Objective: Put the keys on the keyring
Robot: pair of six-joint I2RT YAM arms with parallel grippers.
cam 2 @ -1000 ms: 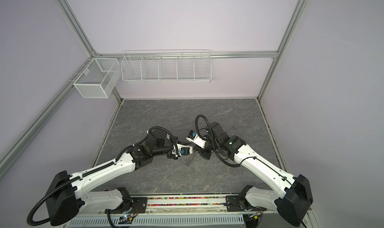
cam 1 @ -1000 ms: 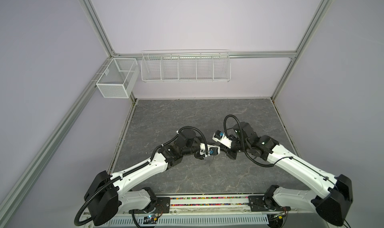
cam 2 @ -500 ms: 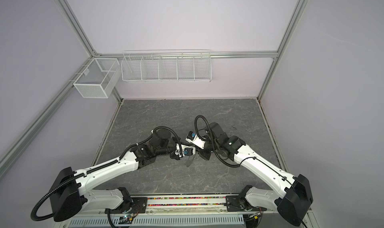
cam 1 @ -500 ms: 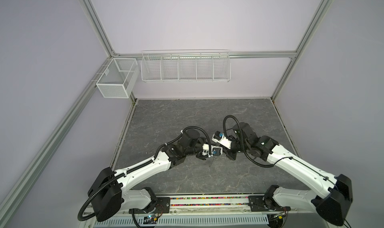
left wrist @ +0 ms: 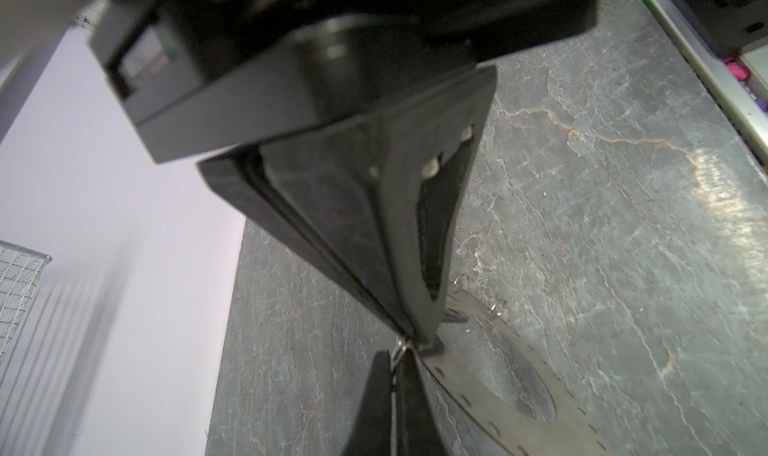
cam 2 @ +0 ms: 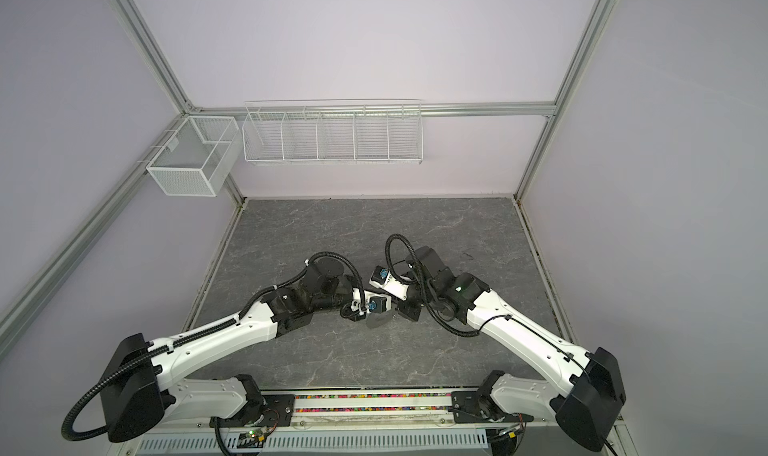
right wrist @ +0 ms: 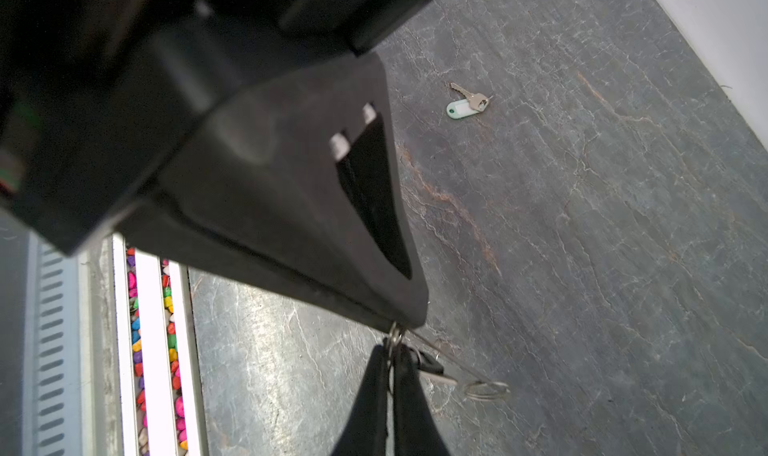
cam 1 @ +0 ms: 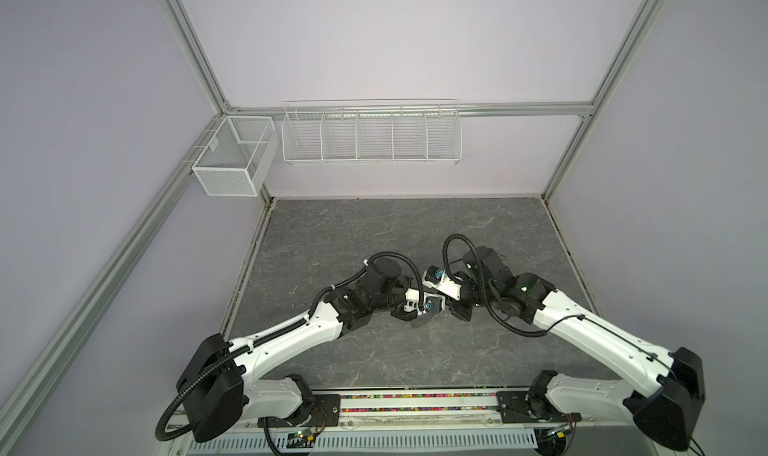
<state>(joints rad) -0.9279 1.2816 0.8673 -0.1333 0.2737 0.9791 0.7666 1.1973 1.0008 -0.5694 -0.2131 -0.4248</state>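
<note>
Meeting tip to tip beside the keyring (left wrist: 496, 413), the left gripper (left wrist: 417, 341) and right gripper (right wrist: 401, 325) are both closed, pinching a wire loop (right wrist: 394, 337).

Keyring (left wrist: 498, 422) grey, perforated rim; key tag (right wrist: 459, 109) whitish; tabletop (cam 1: 374, 233) dark, veined.

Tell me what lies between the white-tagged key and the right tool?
In the right wrist view, just bare table separates the white-tagged key from the right tool, tip-to-tip with the left tool.
</note>
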